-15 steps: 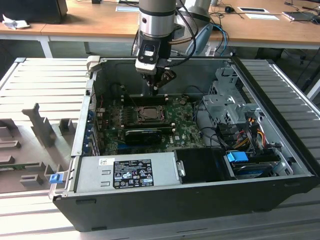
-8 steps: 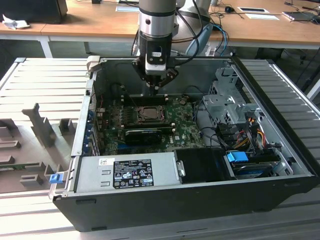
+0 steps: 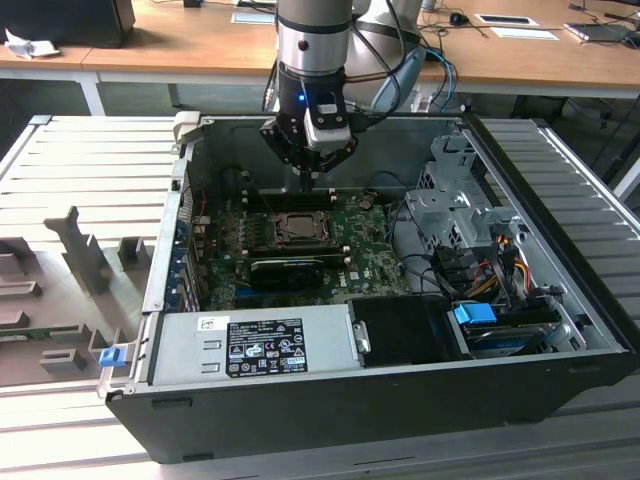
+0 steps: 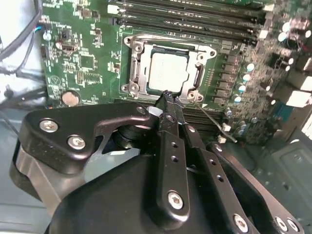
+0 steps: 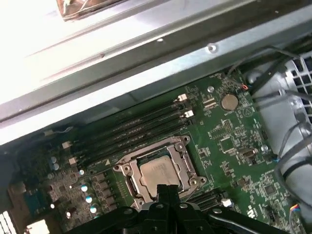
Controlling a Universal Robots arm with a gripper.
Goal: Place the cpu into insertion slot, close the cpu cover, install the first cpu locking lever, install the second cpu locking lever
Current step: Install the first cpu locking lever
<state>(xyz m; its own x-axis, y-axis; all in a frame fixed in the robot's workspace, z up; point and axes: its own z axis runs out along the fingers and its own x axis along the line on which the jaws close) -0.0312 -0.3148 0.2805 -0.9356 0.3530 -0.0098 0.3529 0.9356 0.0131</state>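
The cpu (image 4: 168,72) sits in the slot (image 4: 127,87), w/ the cover (image 4: 168,47) looking down around it. The gripper (image 4: 166,97) hangs at the slot's edge by a thin lever (image 4: 214,122), jaws closed, holding nothing. Prob best to push the lever slow & low so it hooks.

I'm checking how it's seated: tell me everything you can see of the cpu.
The cpu is a small flat square chip with a pale grey, matte metal top. It lies flat in the insertion slot, edges parallel to the slot's metal rim, with the green board around it. The gripper, fingers together, stands at the slot's edge; contact with the chip cannot be told.
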